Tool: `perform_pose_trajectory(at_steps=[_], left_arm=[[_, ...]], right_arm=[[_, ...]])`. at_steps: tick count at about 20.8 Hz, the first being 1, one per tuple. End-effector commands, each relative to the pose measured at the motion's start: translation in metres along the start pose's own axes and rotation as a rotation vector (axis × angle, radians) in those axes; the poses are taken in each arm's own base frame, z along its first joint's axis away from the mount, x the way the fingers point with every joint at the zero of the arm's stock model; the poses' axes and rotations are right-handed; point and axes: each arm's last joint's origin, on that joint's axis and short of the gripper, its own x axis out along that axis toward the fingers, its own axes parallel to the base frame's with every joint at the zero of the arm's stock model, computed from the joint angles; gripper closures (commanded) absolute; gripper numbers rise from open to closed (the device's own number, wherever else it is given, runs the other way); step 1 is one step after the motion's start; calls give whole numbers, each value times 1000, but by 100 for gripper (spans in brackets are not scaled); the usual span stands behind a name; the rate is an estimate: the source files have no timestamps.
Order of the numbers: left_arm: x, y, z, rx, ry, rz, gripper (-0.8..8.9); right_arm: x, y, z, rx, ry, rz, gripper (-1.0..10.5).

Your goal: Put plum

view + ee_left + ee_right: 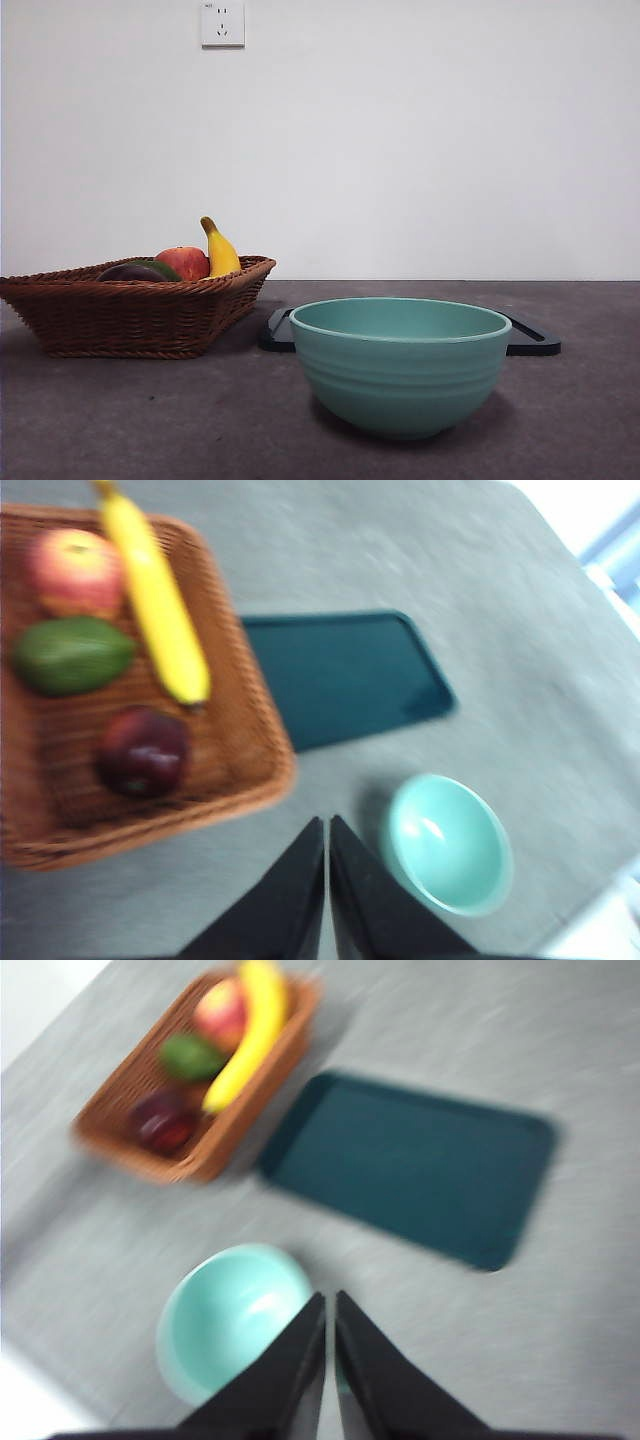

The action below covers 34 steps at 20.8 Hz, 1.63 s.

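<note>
A brown woven wicker basket (130, 315) holds a dark maroon-purple plum (143, 752), a red-and-yellow blushed apple (184, 262), a yellow banana (219, 250) and a flat dark green fruit (72, 655). The ribbed bowl (401, 365) is mint green, the tray (415, 1165) dark teal, the table (120, 420) mottled grey.

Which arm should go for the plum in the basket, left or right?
Probably the left. In its wrist view the plum lies large and close ahead of the left gripper, inside the basket. From the right gripper it looks smaller and farther, beyond the bowl. Both grippers are shut and empty.
</note>
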Motion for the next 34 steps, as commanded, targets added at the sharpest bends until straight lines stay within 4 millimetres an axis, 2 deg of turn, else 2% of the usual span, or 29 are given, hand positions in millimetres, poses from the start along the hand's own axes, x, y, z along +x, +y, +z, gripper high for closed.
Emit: perform_pose_trajectory(at_steps=[1, 6, 11, 12, 13, 16, 18, 26, 30, 34], left_arm=[[-3, -9, 5, 58, 19, -59, 804], [-1, -16, 1, 92, 61, -123, 805], [-1, -16, 2, 98, 54, -125, 802], [-1, -16, 2, 98, 54, -125, 767], [-1, -16, 2, 98, 54, -125, 697], [-1, -16, 2, 99, 53, -124, 398], [-1, -16, 2, 102, 51, -120, 335], [9, -8, 10, 125, 27, 14, 337], [30, 1, 20, 145, 26, 36, 338], [61, 13, 34, 176, 65, 100, 342]], right_arm=[[2, 8, 4, -50, 27, 79, 940], [6, 18, 0, -94, 78, 144, 940], [6, 18, 0, -96, 79, 147, 939], [6, 18, 0, -96, 79, 147, 922], [6, 18, 0, -96, 79, 146, 855], [6, 18, 0, -95, 79, 143, 598], [6, 18, 0, -95, 79, 143, 555], [6, 18, 0, -91, 79, 143, 555], [6, 18, 0, -87, 80, 143, 555], [6, 18, 0, -87, 80, 143, 555]])
